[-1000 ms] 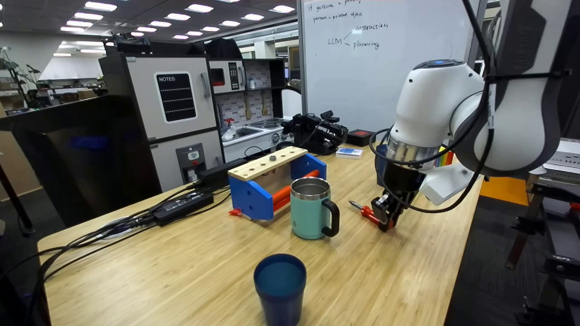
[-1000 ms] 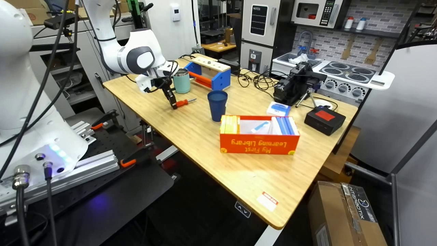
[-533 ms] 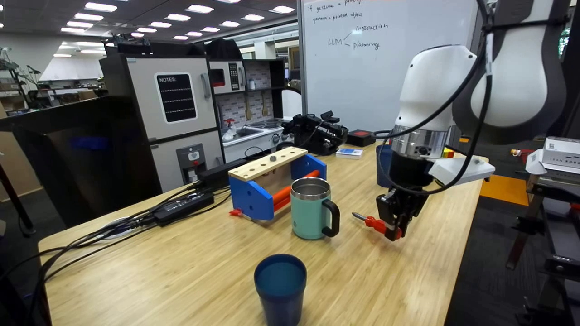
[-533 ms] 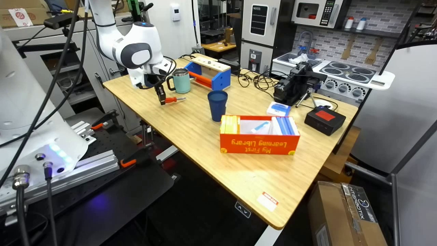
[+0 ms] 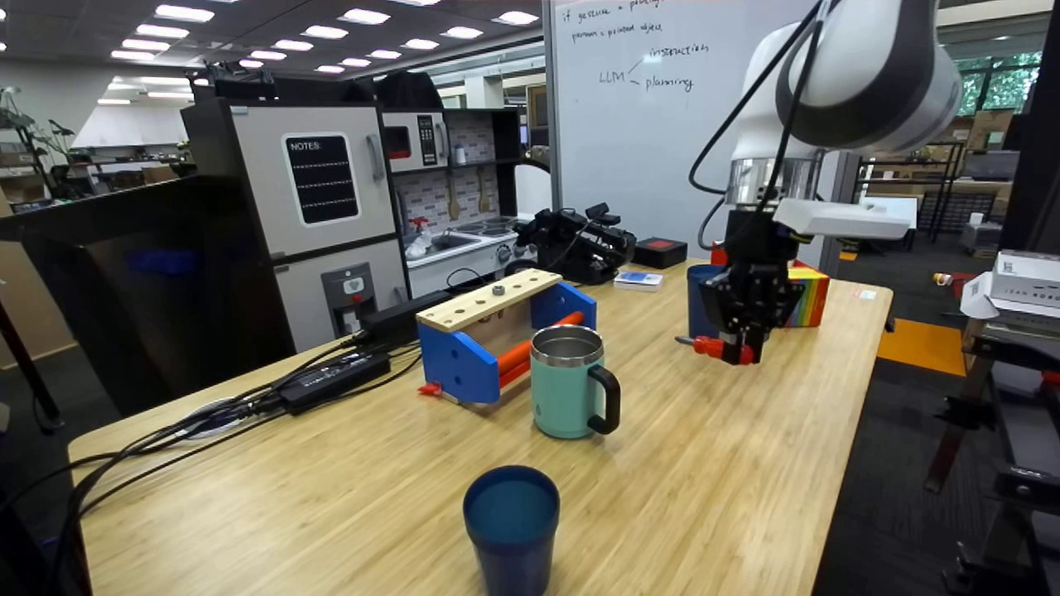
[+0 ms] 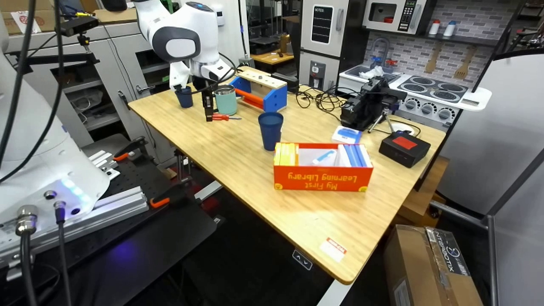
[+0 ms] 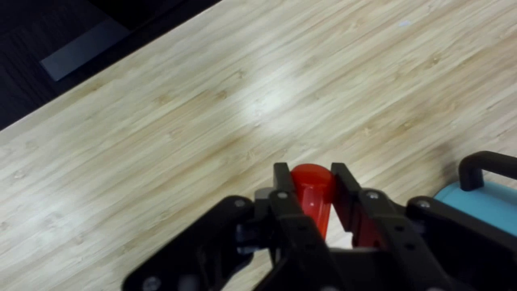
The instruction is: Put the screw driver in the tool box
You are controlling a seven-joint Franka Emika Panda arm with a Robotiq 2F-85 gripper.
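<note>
My gripper [image 5: 739, 356] is shut on the handle end of the red-orange screw driver [image 5: 710, 347] and holds it above the table, roughly level, metal shaft sticking out sideways. The gripper [image 6: 209, 118] and screw driver [image 6: 222, 117] also show in an exterior view, in front of the teal mug. In the wrist view the handle [image 7: 315, 202] sits between both fingertips [image 7: 310, 167]; the shaft is hidden. The toy tool box with blue sides [image 5: 460, 364], wooden top with holes and red-orange bars stands beyond the mug. Its blue end also shows in an exterior view [image 6: 276, 100].
The teal mug [image 5: 567, 389] with black handle stands between gripper and tool box. Navy cups [image 6: 270, 131] [image 6: 184, 97] stand on the table. A red-orange box [image 6: 323, 177], a black bulky irregular device [image 6: 372, 106], a black box [image 6: 403, 148] and cables [image 6: 321, 102] lie around.
My gripper has first shifted with the screw driver along the table and then risen, lifting it off the surface. In an exterior view it has come in front of the mug. Other things have not moved.
</note>
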